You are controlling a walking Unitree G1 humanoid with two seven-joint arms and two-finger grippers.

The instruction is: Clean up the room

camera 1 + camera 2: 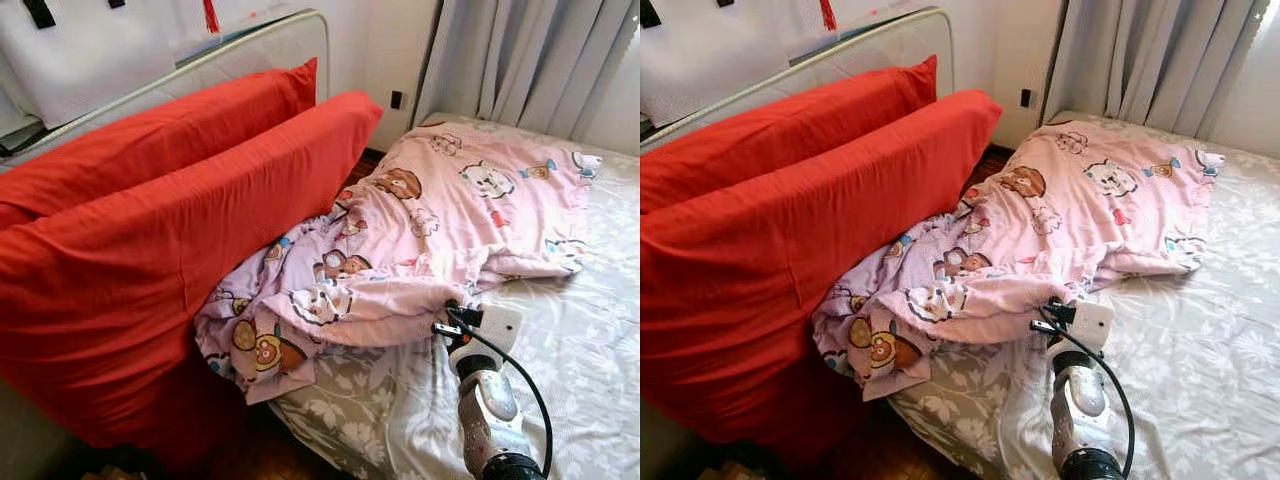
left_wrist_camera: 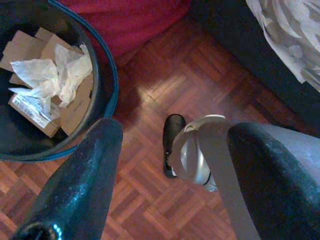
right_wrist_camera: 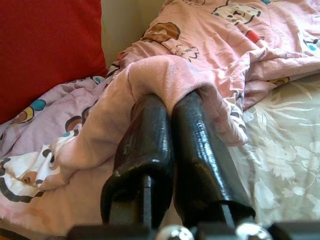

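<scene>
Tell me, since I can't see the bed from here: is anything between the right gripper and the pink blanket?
Nothing visible. The right gripper already has its jaws closed on a fold of the pink blanket at its lower edge, above the grey floral sheet. The red pillows stand off to the side.
</scene>
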